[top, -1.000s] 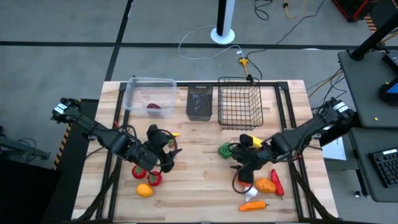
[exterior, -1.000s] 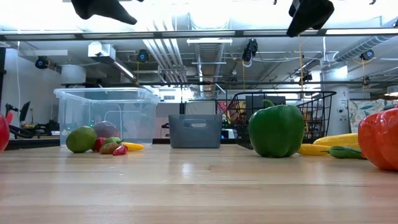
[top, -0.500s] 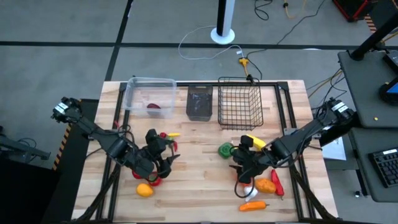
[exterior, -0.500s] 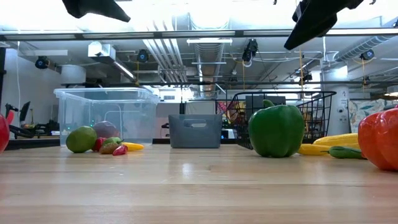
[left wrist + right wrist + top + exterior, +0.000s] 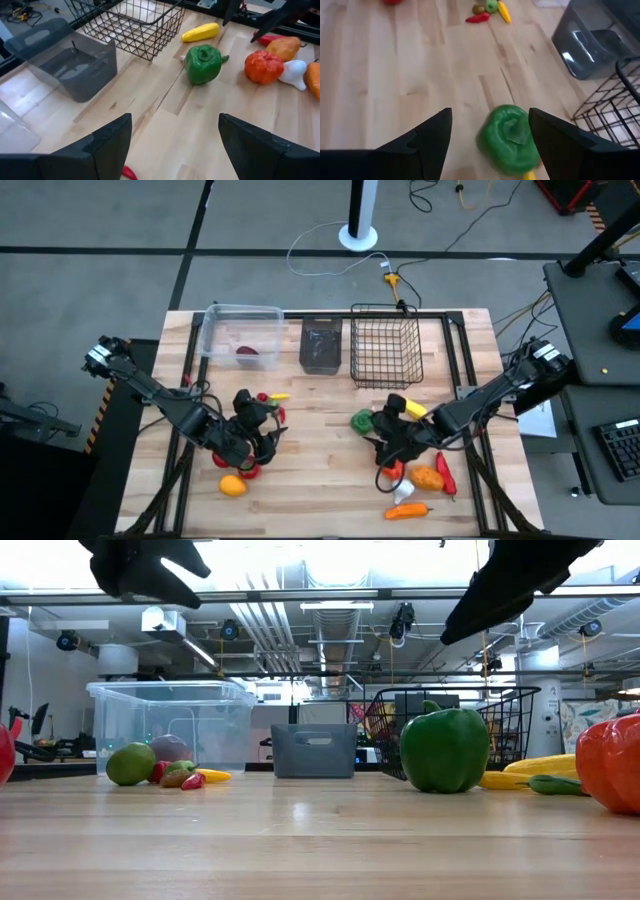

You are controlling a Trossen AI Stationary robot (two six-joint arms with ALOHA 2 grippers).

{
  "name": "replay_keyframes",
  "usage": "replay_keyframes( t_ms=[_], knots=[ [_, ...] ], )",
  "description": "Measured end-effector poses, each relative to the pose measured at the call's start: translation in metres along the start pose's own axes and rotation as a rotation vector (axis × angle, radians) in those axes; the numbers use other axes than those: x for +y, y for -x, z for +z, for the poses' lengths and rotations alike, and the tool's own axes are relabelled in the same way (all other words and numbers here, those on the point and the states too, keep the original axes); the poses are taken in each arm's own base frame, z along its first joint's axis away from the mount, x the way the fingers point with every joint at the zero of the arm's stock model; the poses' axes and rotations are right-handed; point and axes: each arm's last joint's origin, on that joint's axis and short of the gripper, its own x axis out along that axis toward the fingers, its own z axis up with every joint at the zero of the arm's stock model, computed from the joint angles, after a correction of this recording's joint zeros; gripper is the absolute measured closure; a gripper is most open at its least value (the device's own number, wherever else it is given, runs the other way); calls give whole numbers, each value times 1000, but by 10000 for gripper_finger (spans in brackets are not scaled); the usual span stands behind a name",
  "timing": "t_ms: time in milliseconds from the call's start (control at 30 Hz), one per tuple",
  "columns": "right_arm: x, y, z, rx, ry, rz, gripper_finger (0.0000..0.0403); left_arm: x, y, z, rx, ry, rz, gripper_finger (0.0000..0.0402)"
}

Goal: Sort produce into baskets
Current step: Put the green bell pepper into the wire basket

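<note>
Both grippers are open, empty and above the table. My left gripper (image 5: pixel 268 432) (image 5: pixel 172 150) hangs over the left middle, near a red fruit (image 5: pixel 247 470) and an orange fruit (image 5: pixel 232 486). My right gripper (image 5: pixel 380 440) (image 5: pixel 490 150) hangs just on the near side of the green bell pepper (image 5: pixel 362 420) (image 5: pixel 507 137), which rests on the table. A red-orange tomato (image 5: pixel 263 66), an orange fruit (image 5: pixel 427 478), a red chili (image 5: pixel 445 475), white garlic (image 5: pixel 403 492) and an orange pepper (image 5: pixel 408 510) lie near the right arm. A yellow piece (image 5: pixel 412 408) lies behind them.
At the far edge stand the clear tub (image 5: pixel 240 330) with a dark red piece (image 5: pixel 247 352) inside, the dark bin (image 5: pixel 321 345) and the wire basket (image 5: pixel 386 345). Small red and yellow pieces (image 5: pixel 272 396) and a green fruit (image 5: pixel 130 763) lie before the tub.
Both grippers have come down a little, staying open. My right gripper has also moved toward the table's left, closer to the green bell pepper. No produce has moved.
</note>
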Motion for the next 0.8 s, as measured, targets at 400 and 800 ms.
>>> replay_keyframes(
  t_ms=[400, 800],
  knots=[
    [-8, -17, -26, -86, -59, -95, 152, 1, 0, 1, -45, 1, 38, 122],
    [-12, -26, -37, -162, -109, -84, 170, 1, 0, 2, -63, 1, 51, 122]
  ],
)
